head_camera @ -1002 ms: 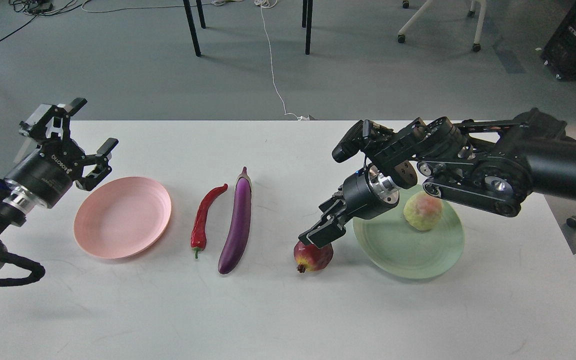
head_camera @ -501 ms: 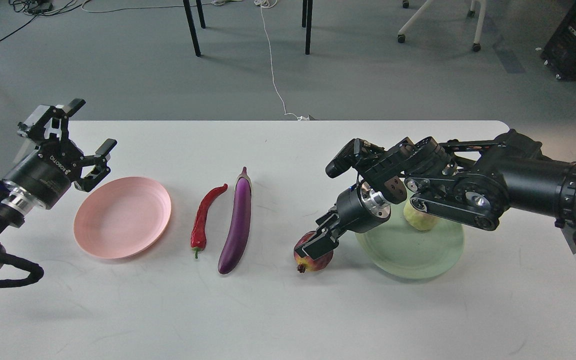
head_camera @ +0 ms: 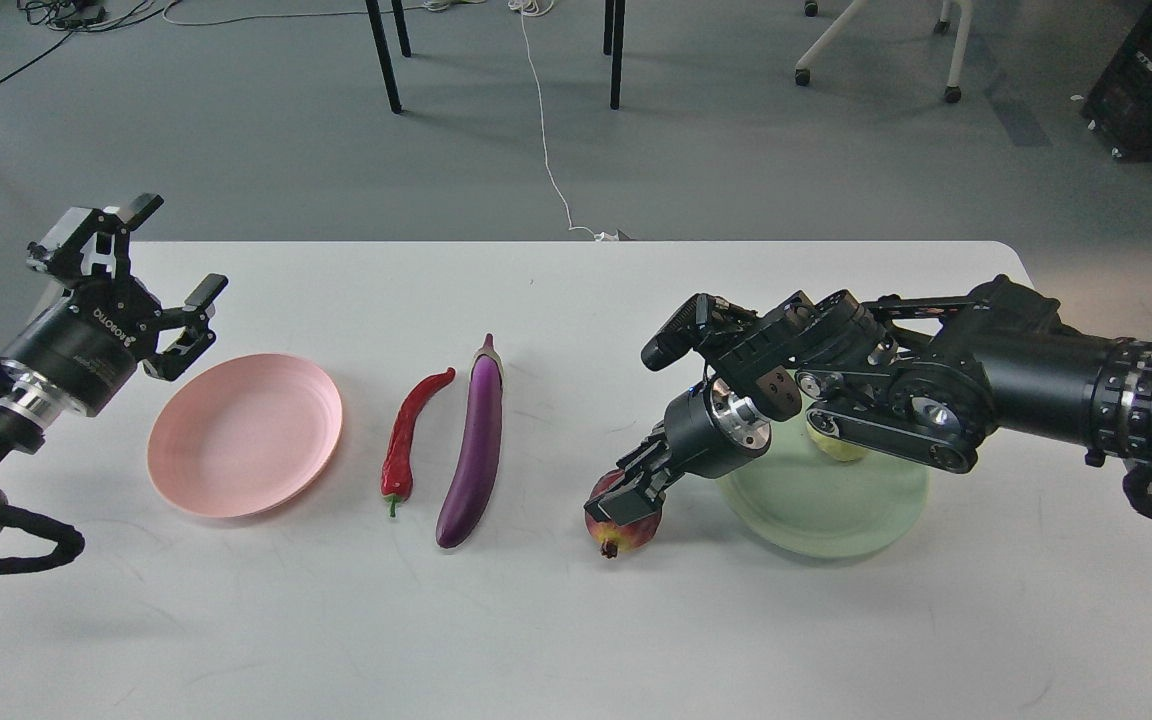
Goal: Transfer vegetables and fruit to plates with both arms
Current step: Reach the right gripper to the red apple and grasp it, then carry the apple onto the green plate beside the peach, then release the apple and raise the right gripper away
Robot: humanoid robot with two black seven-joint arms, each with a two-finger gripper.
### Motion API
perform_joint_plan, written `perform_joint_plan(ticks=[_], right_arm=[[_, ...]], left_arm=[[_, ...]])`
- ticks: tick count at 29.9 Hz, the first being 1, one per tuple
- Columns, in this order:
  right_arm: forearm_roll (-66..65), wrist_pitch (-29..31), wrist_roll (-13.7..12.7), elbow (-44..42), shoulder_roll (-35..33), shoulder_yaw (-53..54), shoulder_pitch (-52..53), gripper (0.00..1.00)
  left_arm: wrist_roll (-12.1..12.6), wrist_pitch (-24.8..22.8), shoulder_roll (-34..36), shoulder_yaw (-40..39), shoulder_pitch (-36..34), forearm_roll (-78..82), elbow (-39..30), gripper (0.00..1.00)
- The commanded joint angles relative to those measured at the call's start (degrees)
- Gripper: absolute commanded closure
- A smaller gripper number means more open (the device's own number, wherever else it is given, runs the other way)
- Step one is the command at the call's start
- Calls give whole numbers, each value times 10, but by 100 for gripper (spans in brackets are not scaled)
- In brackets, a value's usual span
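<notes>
The dark red pomegranate-like fruit [head_camera: 624, 530] lies on the white table just left of the mint green plate [head_camera: 836, 515]. My right gripper [head_camera: 626, 492] is down over it, closing, with a finger on each side of its top. The pale yellow-green fruit [head_camera: 836, 450] sits on the green plate, mostly hidden behind my right arm. The red chili [head_camera: 404, 432] and the purple eggplant [head_camera: 476, 445] lie side by side at the table's middle. The pink plate [head_camera: 246, 435] is bare. My left gripper [head_camera: 176, 250] is open and empty, above the pink plate's far left edge.
The white table [head_camera: 536, 630] ends just behind the arms; grey floor, chair legs and a white cable [head_camera: 546, 150] lie beyond. My right forearm [head_camera: 1036, 390] crosses over the green plate.
My right gripper has come down and a little left onto the dark red fruit, and the arm now hides more of the yellow-green fruit. My left gripper has drifted slightly left.
</notes>
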Motion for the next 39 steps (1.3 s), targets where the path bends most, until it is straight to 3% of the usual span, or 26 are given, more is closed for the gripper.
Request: perform_joint_plan(ticks=[1, 5, 9, 14, 18, 25, 29, 35, 39], right_arm=[[1, 0, 0, 3, -15, 5, 21, 55], [2, 0, 0, 29, -55, 7, 71, 54], [1, 0, 0, 94, -140, 6, 107, 54], [-10, 0, 0, 182, -250, -1, 95, 52], [-43, 0, 0, 188, -295, -1, 60, 49], [-48, 0, 0, 178, -311, 1, 31, 32], [-47, 0, 0, 175, -311, 8, 29, 3], [-20, 0, 0, 174, -321, 88, 29, 2], [121, 0, 0, 156, -338, 143, 22, 2]], left_arm=[[0, 0, 0, 0, 0, -1, 0, 2], [1, 0, -1, -4, 0, 0, -1, 2], [1, 0, -2, -4, 0, 0, -1, 2], [0, 0, -7, -4, 0, 0, -1, 2], [1, 0, -9, -4, 0, 0, -4, 2], [1, 0, -10, -4, 0, 2, -5, 2], [1, 0, -10, -4, 0, 3, -5, 2], [1, 0, -4, -3, 0, 5, -5, 2], [1, 0, -1, -2, -2, 5, -6, 2]])
